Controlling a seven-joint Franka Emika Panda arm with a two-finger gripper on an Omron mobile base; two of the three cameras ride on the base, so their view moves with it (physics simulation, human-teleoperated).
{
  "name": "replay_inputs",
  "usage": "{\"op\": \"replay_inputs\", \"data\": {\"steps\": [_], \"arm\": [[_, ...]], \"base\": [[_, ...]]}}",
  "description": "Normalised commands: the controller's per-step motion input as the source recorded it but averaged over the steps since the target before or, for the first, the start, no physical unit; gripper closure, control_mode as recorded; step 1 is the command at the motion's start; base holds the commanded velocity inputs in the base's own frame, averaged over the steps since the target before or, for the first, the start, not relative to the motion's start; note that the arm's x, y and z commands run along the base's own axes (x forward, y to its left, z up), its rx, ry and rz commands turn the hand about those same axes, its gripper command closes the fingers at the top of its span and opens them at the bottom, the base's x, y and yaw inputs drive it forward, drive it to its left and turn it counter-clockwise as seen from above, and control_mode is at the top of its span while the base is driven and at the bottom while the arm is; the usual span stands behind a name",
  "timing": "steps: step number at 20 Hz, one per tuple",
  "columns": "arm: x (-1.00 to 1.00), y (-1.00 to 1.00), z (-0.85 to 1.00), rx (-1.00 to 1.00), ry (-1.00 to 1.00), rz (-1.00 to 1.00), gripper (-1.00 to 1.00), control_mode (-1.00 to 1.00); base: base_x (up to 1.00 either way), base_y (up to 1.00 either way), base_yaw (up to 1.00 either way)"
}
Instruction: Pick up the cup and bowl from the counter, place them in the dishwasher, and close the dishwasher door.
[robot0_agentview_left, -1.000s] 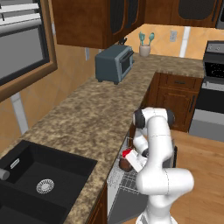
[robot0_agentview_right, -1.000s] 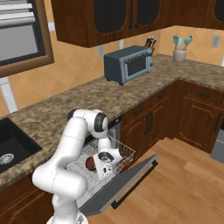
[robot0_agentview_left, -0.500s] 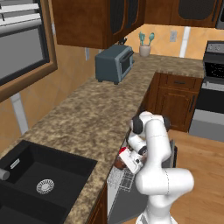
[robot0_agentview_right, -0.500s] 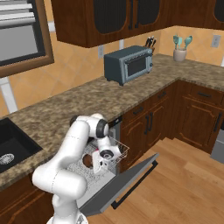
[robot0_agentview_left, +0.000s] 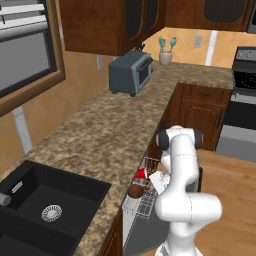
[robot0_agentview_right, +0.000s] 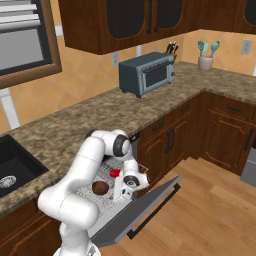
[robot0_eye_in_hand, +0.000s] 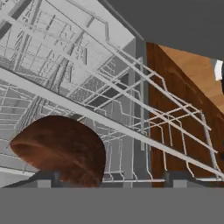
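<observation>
Brown bowl (robot0_agentview_right: 100, 187) in white wire rack (robot0_agentview_right: 111, 172) of dishwasher, red cup (robot0_agentview_right: 115, 173) just beside it. I judge loading done; door-closing step next. Gripper (robot0_agentview_right: 123, 192) low over rack near bowl. Fingers (robot0_eye_in_hand: 48, 178) wide apart, holding nothing. Next I must clear rack, get under dishwasher door (robot0_agentview_right: 142, 210), swing it up.

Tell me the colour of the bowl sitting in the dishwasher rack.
Dark brown. The bowl shows best in the hand view, lying in the white wire rack.
</observation>
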Motion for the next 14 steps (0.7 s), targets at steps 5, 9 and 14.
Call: {"op": "replay_inputs", "data": {"steps": [5, 9, 14], "arm": [[-0.38, -0.76, 1.0, 0.23, -0.05, -0.14, -1.0, -1.0], [-0.17, -0.98, 1.0, 0.22, 0.0, -0.18, -1.0, -1.0], [-0.23, -1.0, 0.98, 0.23, 0.01, -0.2, -1.0, -1.0]], "base": [[0.0, 0.0, 0.0], [0.0, 0.0, 0.0], [0.0, 0.0, 0.0]]}}
